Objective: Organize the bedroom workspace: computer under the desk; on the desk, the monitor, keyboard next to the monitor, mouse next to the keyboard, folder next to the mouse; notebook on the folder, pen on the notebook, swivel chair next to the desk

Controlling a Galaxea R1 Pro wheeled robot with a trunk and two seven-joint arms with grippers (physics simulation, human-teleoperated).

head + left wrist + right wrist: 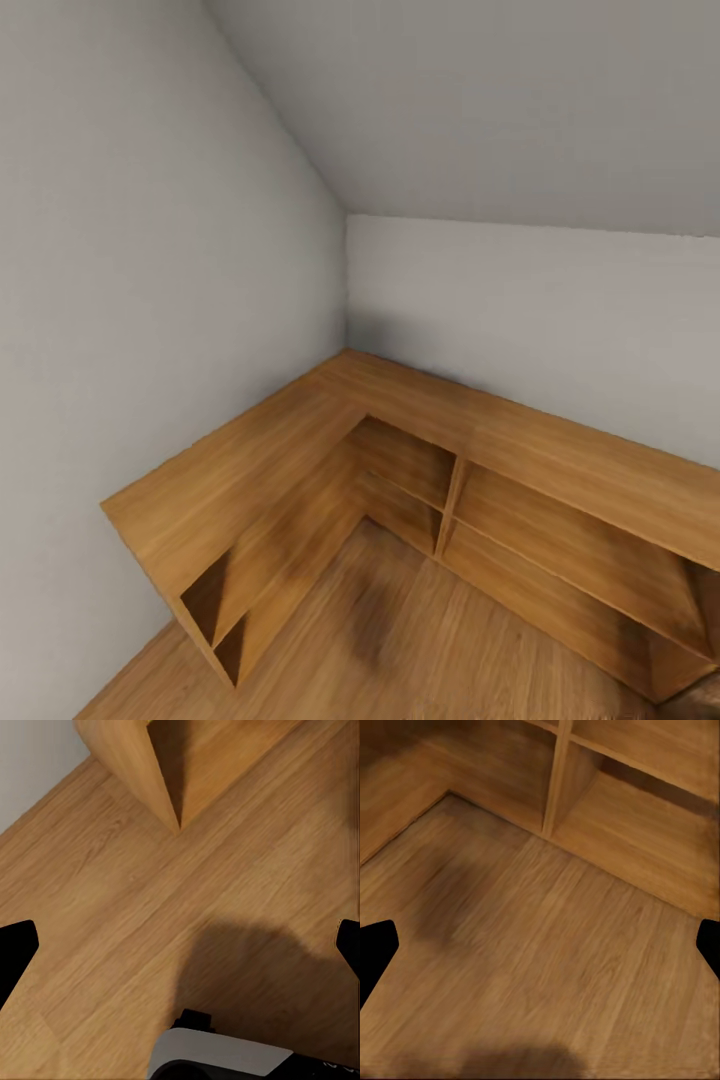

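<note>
The left gripper's (180, 945) two black fingertips (15, 949) sit at the far edges of the left wrist view, at about 9 and 3 o'clock, spread wide apart with nothing between them; the right gripper's (540, 949) black fingertips (375, 949) sit at the same clock positions in the right wrist view, equally spread and empty. Under the left gripper lies a warm brown wooden plank floor (112, 907) carrying a broad soft shadow, and a grey and black part of the robot (217, 1054) shows at 6 o'clock. Towards 12 o'clock in that view the end panel of a low L-shaped light wooden shelf unit (142, 765) meets the floor, with a strip of pale grey wall (30, 757) at 10 o'clock. Under the right gripper the same plank floor (547, 960) runs up to the shelf unit's inner corner (556, 772), where an upright divider separates open compartments at 12 to 2 o'clock. In the head view the L-shaped shelf unit (300, 440) fills the room's corner, its two runs meeting near the centre of the picture, with open cubbies facing the floor (420, 640) and plain grey walls (150, 250) rising to a sloped ceiling (480, 100). The desk, monitor, keyboard, mouse, folder, notebook, pen and swivel chair cannot be placed from these pictures.
</note>
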